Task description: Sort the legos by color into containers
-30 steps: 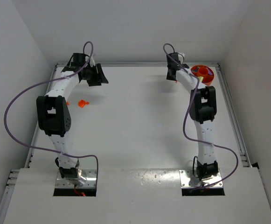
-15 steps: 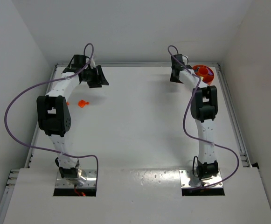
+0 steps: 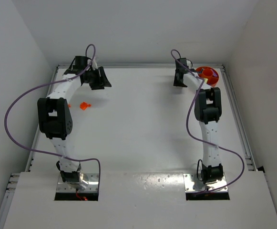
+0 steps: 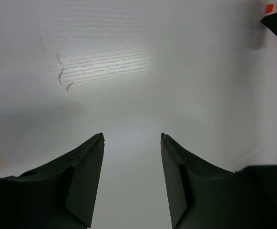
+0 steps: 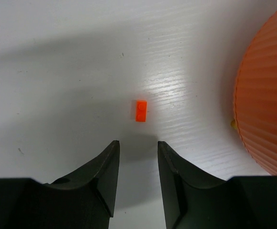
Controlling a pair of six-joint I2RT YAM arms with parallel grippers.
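Brick [image 5: 141,110], orange, lies flat on desk [image 5: 57,71] just ahead of right gripper [image 5: 138,143]; jaws apart, empty. Judged v. light, rigid, slick: pinch across narrow sides. Bowl [image 5: 267,95] nearby. Left gripper [image 4: 132,136]: jaws apart, empty.

right gripper [image 3: 178,81] hangs near the orange bowl [image 3: 215,78].

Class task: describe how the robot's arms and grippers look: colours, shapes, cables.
The left arm and right arm match: white links, bulky black joint housings, a looping purple cable each, and a metal base plate. The left gripper and right gripper have matte black, wedge-shaped fingers.
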